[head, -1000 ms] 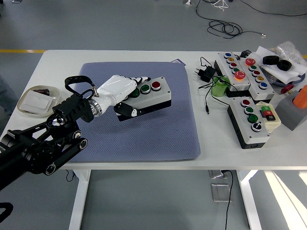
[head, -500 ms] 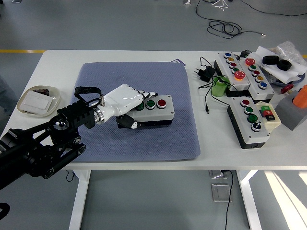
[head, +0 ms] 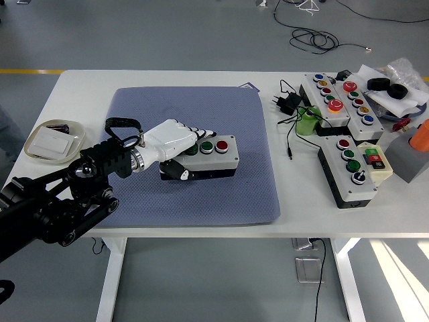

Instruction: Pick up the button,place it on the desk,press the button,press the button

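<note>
A grey button box (head: 213, 155) with a black base carries a red button (head: 222, 144) and green buttons (head: 206, 145) in a row. It lies flat on the blue-grey mat (head: 201, 114) near the mat's middle. My left hand (head: 181, 144), white with black fingertips, wraps the box's left end, fingers over its top and thumb against the front side. The black left arm (head: 60, 201) comes in from the lower left. No right arm shows.
A shallow dish (head: 52, 141) with a white card sits at the left edge. To the right lie three more button boxes (head: 352, 168), a green cup (head: 307, 123), a black plug with cable (head: 288, 102), black rings and an orange object (head: 421, 136).
The box came down from a tilted, lifted pose and shifted toward me, then settled flat on the mat. My left hand stayed closed on it throughout.
</note>
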{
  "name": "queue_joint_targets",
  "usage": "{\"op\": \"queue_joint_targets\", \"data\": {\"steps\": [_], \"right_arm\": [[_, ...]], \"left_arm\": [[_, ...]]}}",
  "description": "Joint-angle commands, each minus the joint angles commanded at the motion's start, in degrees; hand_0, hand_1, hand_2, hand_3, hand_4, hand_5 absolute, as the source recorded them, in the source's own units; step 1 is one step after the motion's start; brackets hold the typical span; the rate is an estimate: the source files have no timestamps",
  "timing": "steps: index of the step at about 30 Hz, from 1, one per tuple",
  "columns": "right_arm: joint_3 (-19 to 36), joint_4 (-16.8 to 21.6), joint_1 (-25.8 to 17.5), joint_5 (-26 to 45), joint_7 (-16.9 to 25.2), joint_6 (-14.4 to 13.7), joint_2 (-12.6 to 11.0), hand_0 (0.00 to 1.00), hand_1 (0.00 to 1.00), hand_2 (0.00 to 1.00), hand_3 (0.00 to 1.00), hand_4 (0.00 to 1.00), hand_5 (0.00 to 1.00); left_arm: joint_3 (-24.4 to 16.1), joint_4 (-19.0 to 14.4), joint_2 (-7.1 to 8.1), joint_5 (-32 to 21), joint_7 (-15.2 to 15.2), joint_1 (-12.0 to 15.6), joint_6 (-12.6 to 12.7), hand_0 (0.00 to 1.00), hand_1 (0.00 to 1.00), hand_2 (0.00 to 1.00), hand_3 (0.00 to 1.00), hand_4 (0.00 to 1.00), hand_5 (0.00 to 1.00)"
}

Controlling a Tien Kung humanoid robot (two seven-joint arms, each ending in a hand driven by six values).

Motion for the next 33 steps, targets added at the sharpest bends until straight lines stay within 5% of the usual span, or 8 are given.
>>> {"op": "queue_joint_targets", "data": {"steps": [1, 2, 7, 8, 25, 26, 31, 33], "right_arm": [[-0.03, 0.0, 0.01, 0.05, 0.01, 0.0, 0.0, 0.787, 0.797, 0.817, 0.751, 0.412, 0.479], [-0.05, 0.0, 0.01, 0.1, 0.01, -0.01, 0.0, 0.787, 0.797, 0.817, 0.751, 0.412, 0.479], [-0.09, 0.0, 0.04, 0.08, 0.02, 0.0, -0.01, 0.787, 0.797, 0.817, 0.751, 0.412, 0.479], [-0.08, 0.0, 0.05, 0.06, 0.02, 0.0, 0.0, 0.787, 0.797, 0.817, 0.751, 0.412, 0.479], [-0.02, 0.0, 0.19, -0.02, 0.02, -0.02, 0.02, 0.787, 0.797, 0.817, 0.751, 0.412, 0.479], [-0.03, 0.0, 0.16, -0.02, 0.02, -0.02, 0.02, 0.787, 0.797, 0.817, 0.751, 0.412, 0.479], [-0.09, 0.0, -0.04, 0.05, 0.03, -0.04, 0.03, 0.787, 0.797, 0.817, 0.751, 0.412, 0.479], [-0.11, 0.0, -0.16, 0.08, 0.03, -0.07, 0.05, 0.787, 0.797, 0.817, 0.751, 0.412, 0.479]], "left_arm": [[0.04, 0.04, 0.03, 0.04, -0.07, -0.02, -0.03, 0.597, 0.565, 0.551, 0.366, 0.489, 0.002], [0.03, 0.06, 0.06, 0.06, -0.15, -0.03, -0.05, 0.586, 0.605, 0.635, 0.518, 0.538, 0.002], [-0.06, 0.11, 0.19, 0.22, -0.18, -0.14, -0.4, 0.586, 0.605, 0.635, 0.518, 0.538, 0.002], [-0.08, 0.12, 0.2, 0.37, -0.12, -0.16, -0.5, 0.57, 0.629, 0.674, 0.78, 0.703, 0.002], [-1.73, 0.27, 0.5, -0.11, 0.62, -0.01, -3.65, 0.655, 0.7, 0.761, 0.901, 0.818, 0.088], [-1.8, 0.23, 0.5, -0.32, 0.7, 0.04, -3.83, 0.743, 0.777, 0.862, 0.949, 0.966, 0.304], [-2.15, 0.02, 0.48, -1.31, 1.0, 0.31, -4.54, 0.743, 0.777, 0.862, 0.949, 0.966, 0.304], [-2.42, -0.12, 0.48, -1.96, 1.18, 0.44, -4.79, 0.792, 0.847, 0.918, 0.973, 0.986, 0.355]]}}
